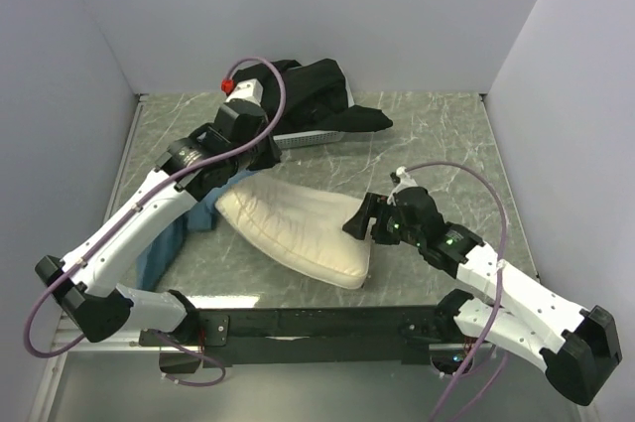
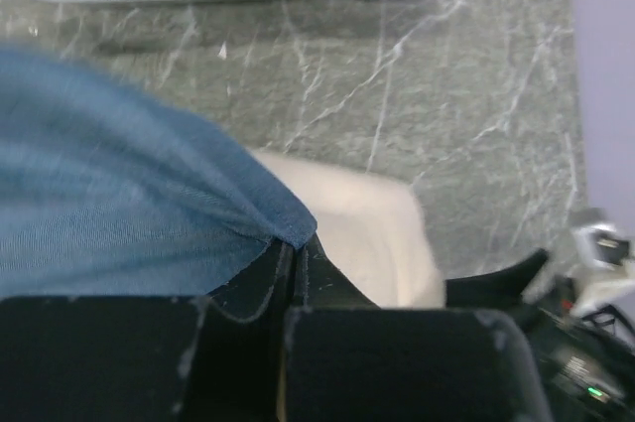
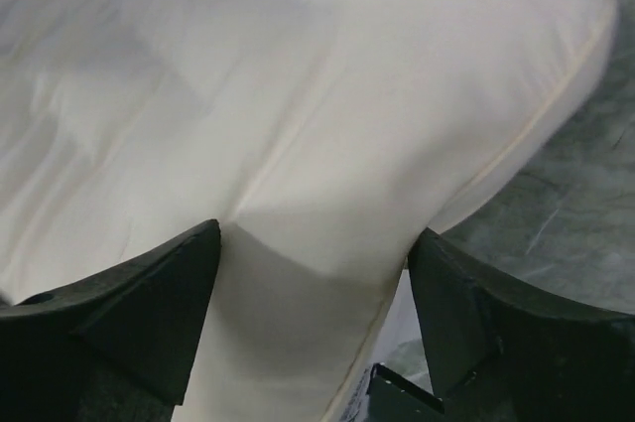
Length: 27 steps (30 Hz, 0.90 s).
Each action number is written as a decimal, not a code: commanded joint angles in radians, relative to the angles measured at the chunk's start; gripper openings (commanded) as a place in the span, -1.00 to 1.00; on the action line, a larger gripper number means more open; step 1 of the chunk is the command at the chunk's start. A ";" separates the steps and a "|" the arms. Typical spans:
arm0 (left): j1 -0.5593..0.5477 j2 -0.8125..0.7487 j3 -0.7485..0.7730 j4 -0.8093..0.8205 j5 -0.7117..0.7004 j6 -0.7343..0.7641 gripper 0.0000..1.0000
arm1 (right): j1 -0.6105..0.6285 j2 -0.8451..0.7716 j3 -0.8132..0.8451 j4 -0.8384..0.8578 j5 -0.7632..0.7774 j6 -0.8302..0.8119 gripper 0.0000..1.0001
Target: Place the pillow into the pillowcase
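Cream-white and faintly quilted, the pillow [image 1: 293,223] lies across the middle of the green marbled table [image 1: 437,134], its near right corner raised. The right gripper [image 1: 357,221] is opening around that corner: in the right wrist view its fingers [image 3: 159,303] stand apart with the cushion between them. To the left, the slate-blue pillowcase [image 1: 161,248] lies bunched under the left arm. The left gripper [image 2: 296,255] has its fingers closed together, pinching an edge of the blue fabric beside the pillow's far left end. At the far wall lies a heap of black cloth [image 1: 317,94].
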 commanded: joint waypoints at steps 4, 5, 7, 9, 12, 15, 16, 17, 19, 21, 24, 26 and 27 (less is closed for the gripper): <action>0.045 -0.046 -0.127 0.160 0.121 -0.025 -0.98 | 0.026 0.040 0.175 0.005 0.066 -0.215 0.83; 0.048 -0.047 -0.129 0.155 0.113 -0.028 -0.98 | 0.053 0.049 0.189 0.002 0.109 -0.241 0.88; 0.048 -0.053 -0.130 0.149 0.108 -0.031 -0.98 | 0.089 0.057 0.230 -0.014 0.195 -0.269 0.92; 0.047 -0.058 -0.133 0.149 0.107 -0.034 -0.98 | 0.147 0.070 0.261 -0.038 0.319 -0.309 0.97; 0.048 -0.063 -0.136 0.143 0.105 -0.037 -0.98 | 0.190 0.104 0.310 -0.076 0.410 -0.361 0.99; 0.048 -0.073 -0.146 0.146 0.107 -0.040 -0.98 | 0.248 0.133 0.341 -0.099 0.459 -0.404 0.99; 0.048 -0.078 -0.147 0.146 0.104 -0.040 -0.98 | 0.261 0.141 0.349 -0.112 0.515 -0.404 0.99; 0.048 -0.079 -0.146 0.144 0.102 -0.039 -0.98 | 0.268 0.159 0.356 -0.136 0.552 -0.377 0.99; 0.048 -0.080 -0.140 0.138 0.098 -0.035 -0.98 | 0.274 0.194 0.417 -0.298 0.699 -0.308 0.99; 0.048 -0.081 -0.124 0.127 0.093 -0.031 -0.98 | 0.276 0.231 0.456 -0.432 0.764 -0.228 1.00; 0.048 -0.078 -0.107 0.126 0.095 -0.026 -0.98 | 0.330 0.190 0.467 -0.376 0.749 -0.257 0.99; 0.048 -0.069 -0.100 0.126 0.099 -0.023 -0.98 | 0.404 0.140 0.407 -0.251 0.613 -0.384 0.99; 0.048 -0.067 -0.100 0.127 0.102 -0.023 -0.98 | 0.438 0.138 0.392 -0.175 0.581 -0.411 0.99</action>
